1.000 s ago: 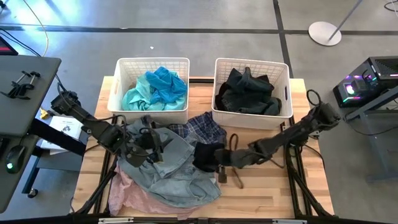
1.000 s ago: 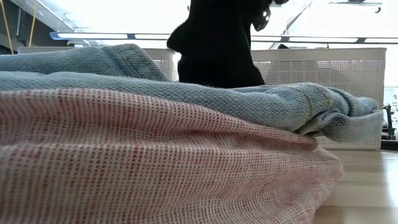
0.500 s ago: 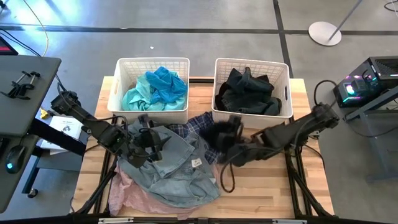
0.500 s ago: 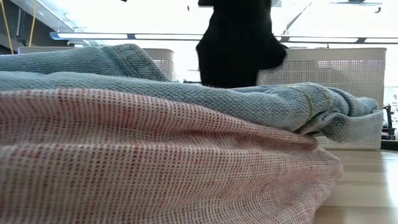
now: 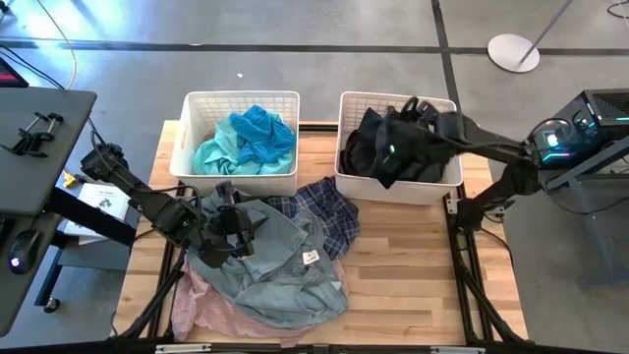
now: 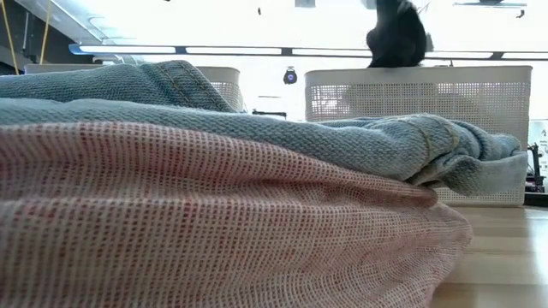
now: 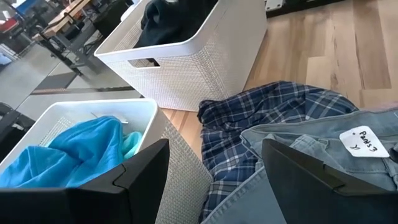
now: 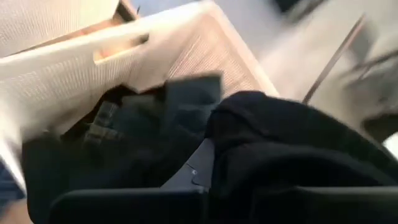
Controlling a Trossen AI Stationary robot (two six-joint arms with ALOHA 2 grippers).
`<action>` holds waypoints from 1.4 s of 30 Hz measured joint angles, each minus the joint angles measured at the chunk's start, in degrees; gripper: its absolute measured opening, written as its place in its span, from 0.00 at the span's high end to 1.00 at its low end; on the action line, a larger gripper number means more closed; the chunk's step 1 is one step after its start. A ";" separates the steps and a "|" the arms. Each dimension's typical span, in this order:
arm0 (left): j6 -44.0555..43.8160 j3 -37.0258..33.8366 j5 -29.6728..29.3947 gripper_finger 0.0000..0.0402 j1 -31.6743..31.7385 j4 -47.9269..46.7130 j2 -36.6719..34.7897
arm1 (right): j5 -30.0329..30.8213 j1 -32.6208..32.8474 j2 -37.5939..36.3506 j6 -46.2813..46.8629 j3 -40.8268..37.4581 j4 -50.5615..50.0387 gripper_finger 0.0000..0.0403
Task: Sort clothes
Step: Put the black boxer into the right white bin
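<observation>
The right gripper [image 5: 423, 123] is clamped on a black garment [image 5: 393, 147], held above the right basket [image 5: 444, 187], which already has dark clothes in it. Farther off, the left basket [image 5: 187, 128] holds teal clothes [image 5: 246, 138]. Beyond that, the left gripper [image 5: 231, 231] rests with its fingers spread over the denim [image 5: 280, 265], plaid [image 5: 329, 211] and pink [image 5: 216, 305] pile, not yet sorted. The basket rim lies just beneath the load; bare table [image 5: 413, 275] gives room nearer the arm.
</observation>
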 joint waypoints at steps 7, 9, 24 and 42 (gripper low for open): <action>0.00 0.00 -0.30 0.38 0.00 -0.56 0.00 | -16.24 -15.20 -1.50 -0.74 -13.50 0.57 0.79; 0.02 0.00 -0.30 0.38 0.00 -0.76 0.00 | -25.28 -18.32 -1.52 -1.01 -15.89 0.63 0.71; -0.04 0.00 -0.53 0.38 0.00 -0.80 0.00 | -37.03 -23.26 -4.01 0.43 -5.80 -2.00 0.44; -1.46 0.00 -0.51 0.38 0.00 -0.81 0.00 | -43.63 -31.64 -4.08 -3.86 -41.68 26.95 0.82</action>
